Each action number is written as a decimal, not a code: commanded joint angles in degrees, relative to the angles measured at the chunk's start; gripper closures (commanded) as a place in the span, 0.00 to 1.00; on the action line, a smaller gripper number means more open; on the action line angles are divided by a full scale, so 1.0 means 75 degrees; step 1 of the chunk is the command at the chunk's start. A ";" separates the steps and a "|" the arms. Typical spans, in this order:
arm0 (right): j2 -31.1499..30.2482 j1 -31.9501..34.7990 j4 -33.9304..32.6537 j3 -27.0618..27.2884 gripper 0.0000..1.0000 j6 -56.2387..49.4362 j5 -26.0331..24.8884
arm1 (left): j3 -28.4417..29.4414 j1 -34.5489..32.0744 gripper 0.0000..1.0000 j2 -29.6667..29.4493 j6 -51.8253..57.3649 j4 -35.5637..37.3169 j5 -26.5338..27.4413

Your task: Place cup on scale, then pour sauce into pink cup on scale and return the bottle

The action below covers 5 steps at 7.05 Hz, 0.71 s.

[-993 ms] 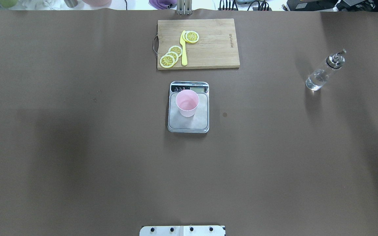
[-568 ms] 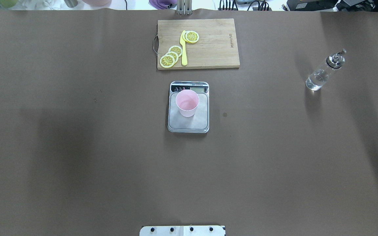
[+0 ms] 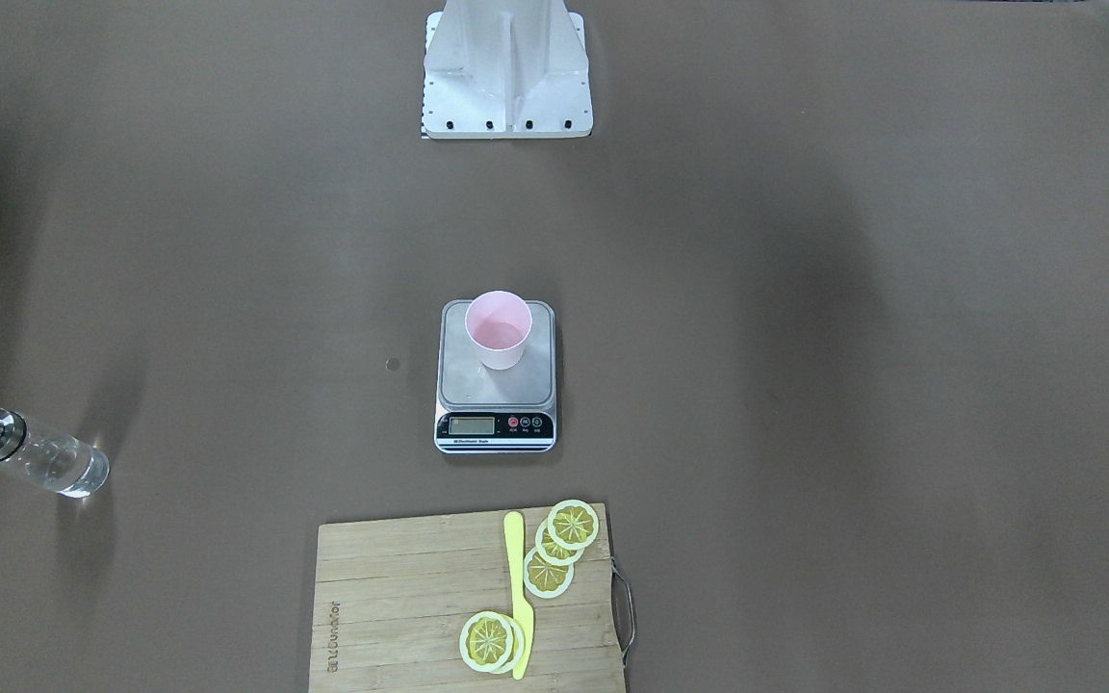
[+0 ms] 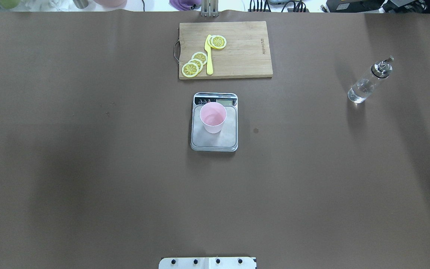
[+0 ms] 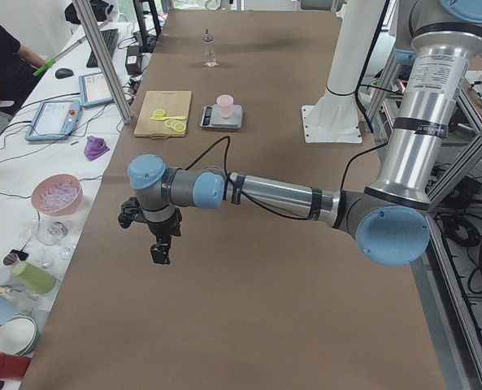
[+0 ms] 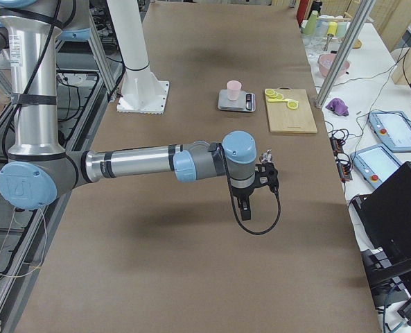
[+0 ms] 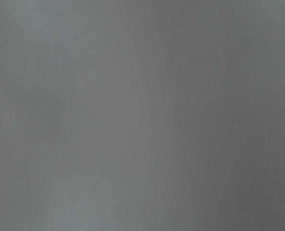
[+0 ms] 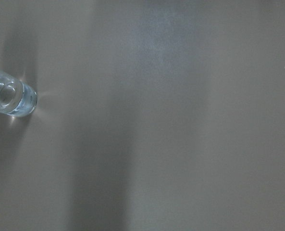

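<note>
The pale pink cup [image 4: 212,117] stands upright on the steel scale [image 4: 222,141] at the table's middle, toward the display end of the platform. It also shows in the front view [image 3: 499,329]. The clear glass bottle [image 4: 366,84] with its metal pourer cap stands alone at the far right, with clear liquid inside. Its base shows at the left edge of the right wrist view [image 8: 10,98]. The left gripper [image 5: 161,252] hangs above bare table, far from the scale. The right gripper [image 6: 245,211] hangs near the bottle's end of the table. I cannot tell whether either is open or shut.
A wooden cutting board [image 4: 245,48] with lemon slices and a yellow knife [image 4: 209,56] lies beyond the scale. The robot's base plate [image 3: 506,115] sits at the near table edge. Bowls, cups and tablets [image 5: 58,195] stand on a side bench off the table.
The cup, scale and bottle have not moved. The soft arm shadows on the table have shifted slightly outward.
</note>
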 commanded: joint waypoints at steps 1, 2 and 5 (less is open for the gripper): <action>-0.0012 0.0076 -0.1156 0.0122 0.00 -0.0381 0.0312 | -0.0033 -0.0481 0.01 0.0352 0.1308 0.0736 -0.0140; -0.0163 0.0088 -0.1162 0.0087 0.00 -0.0405 0.0325 | -0.0068 -0.0505 0.01 0.0623 0.1336 0.0678 -0.0152; -0.0095 0.0064 -0.1150 -0.0346 0.00 -0.0382 0.0044 | -0.0092 -0.0517 0.01 0.0801 0.1360 0.0619 -0.0141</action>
